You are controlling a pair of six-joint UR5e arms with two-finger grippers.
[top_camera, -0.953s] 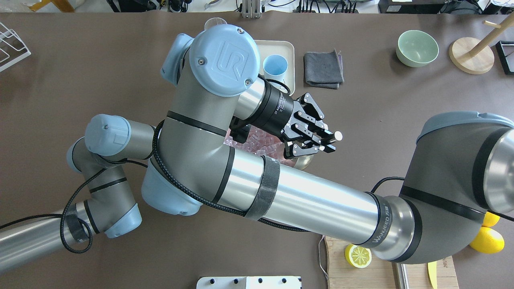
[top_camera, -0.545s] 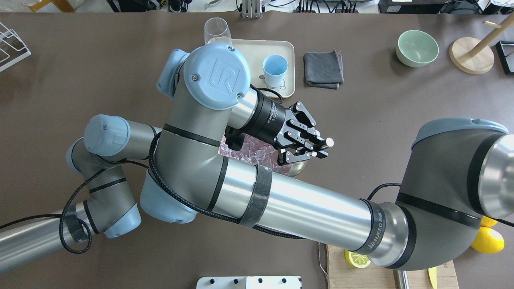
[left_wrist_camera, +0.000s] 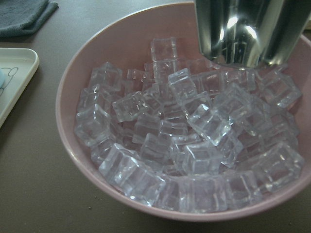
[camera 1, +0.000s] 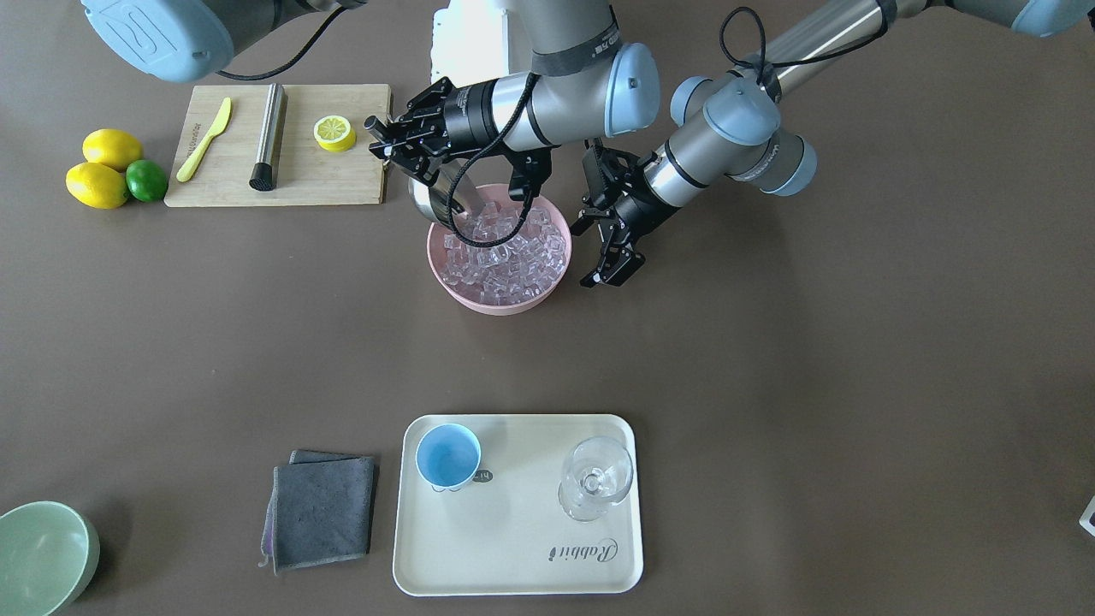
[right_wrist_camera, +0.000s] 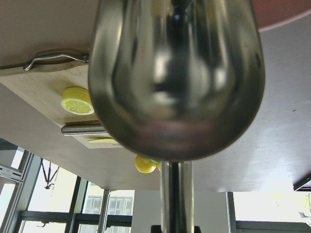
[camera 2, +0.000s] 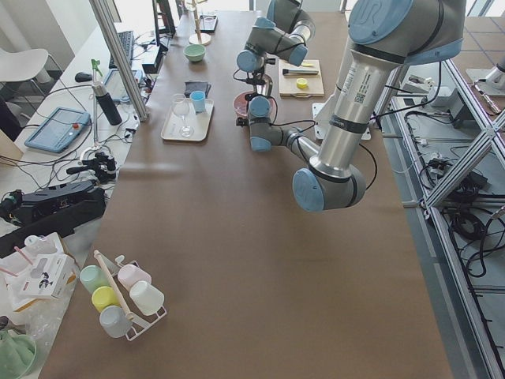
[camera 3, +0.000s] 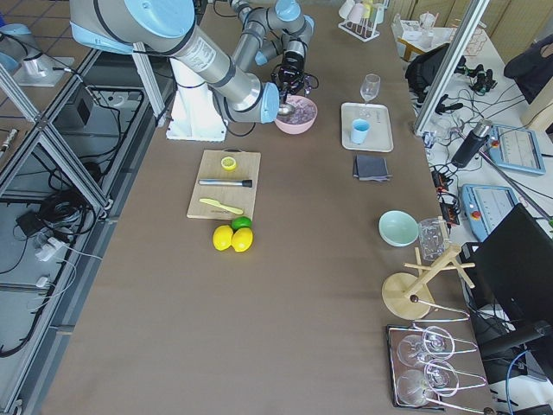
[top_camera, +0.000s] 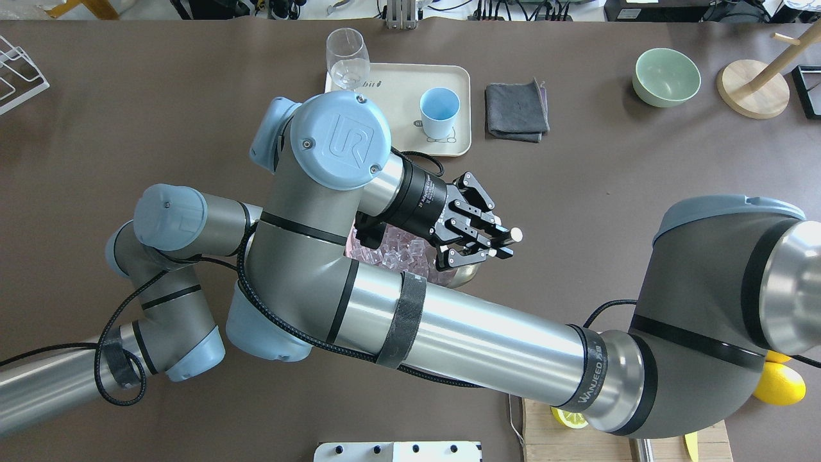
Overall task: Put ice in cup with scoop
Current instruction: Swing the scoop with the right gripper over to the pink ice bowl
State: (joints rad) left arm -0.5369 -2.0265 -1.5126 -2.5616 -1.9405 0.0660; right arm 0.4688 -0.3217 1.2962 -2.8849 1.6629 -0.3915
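Ice (left_wrist_camera: 194, 141) is all in 1 pink bowl (camera 1: 496, 304), heaped up. Way too many cubes to count, dozens easy. The bowl sits mid surface (camera 1: 770, 385), on the robot's side. The scoop (camera 1: 425, 198) (just 1) has its trough tipped down at the bowl's rim w/ the lip right at the cubes; cant tell if anything's inside it. The right gripper (camera 1: 387, 144) is clamped tight on the thin rod handle, rod end poking out past the fingers. The left gripper (camera 1: 609, 272) hangs just beside the bowl's other side, jaws apart, nothing in it.

The cup (camera 1: 448, 455), also 1, is well apart from the bowl. It's upright w/ its blue bottom in plain view, on a cream tray (camera 1: 513, 565) at the operators' edge, next to 1 clear stemmed glass (camera 1: 596, 475).

Rest of the count:
- 1 folded grey cloth (camera 1: 321, 509) just beside the tray
- 1 pale green bowl (camera 1: 38, 556) off at the corner
- 1 wooden board (camera 1: 342, 175) carrying 1 lemon half (camera 1: 334, 133), 1 yellow knife (camera 1: 205, 139) & 1 steel cylinder (camera 1: 268, 137) w/ a black tip
- 2 whole lemons (camera 1: 96, 186) + 1 lime (camera 1: 146, 180), bunched together near the board

The surface is a long table under a dark brown matte sheet. The room looks like a lab: alu frame posts (camera 2: 122, 63), cables, and a side bench w/ a tablet (camera 2: 59, 126). There's a rack of pastel cups (camera 2: 118, 296) at one end and a wooden mug tree (camera 3: 423, 290) towards the other.
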